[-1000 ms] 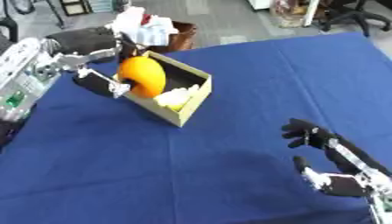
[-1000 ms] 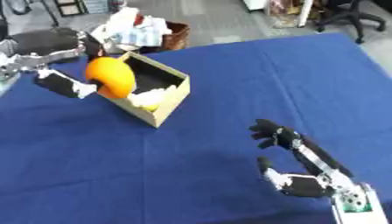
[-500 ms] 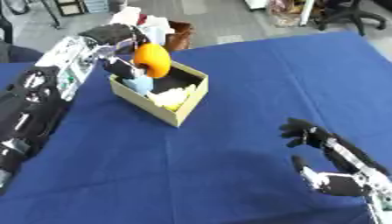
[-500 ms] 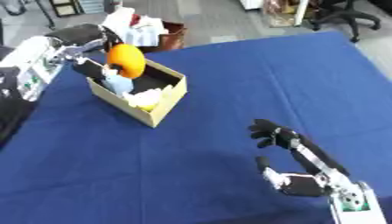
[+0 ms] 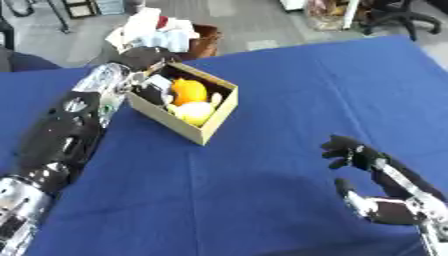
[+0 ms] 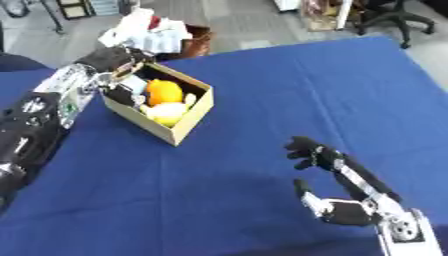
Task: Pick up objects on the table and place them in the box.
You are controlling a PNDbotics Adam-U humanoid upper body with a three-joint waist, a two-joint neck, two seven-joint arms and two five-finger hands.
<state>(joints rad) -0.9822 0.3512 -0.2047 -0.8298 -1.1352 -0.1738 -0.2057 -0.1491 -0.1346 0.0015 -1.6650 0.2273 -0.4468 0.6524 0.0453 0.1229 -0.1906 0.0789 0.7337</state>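
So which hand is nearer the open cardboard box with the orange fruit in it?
Left. The left hand is at the far corner of the open cardboard box, over its rim. The right hand is held open near the lower right, well away from the box across the blue cloth.

Black segmented arms with silver joints end in a black-fingered left hand [image 5: 144, 57] and right hand [image 5: 372, 187].

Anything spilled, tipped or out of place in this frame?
Nothing stands out. The box sits upright on the blue table, skewed to its edges, with an orange object and a yellow one inside. The left hand is at the box's far corner; the right hand idles open at lower right.
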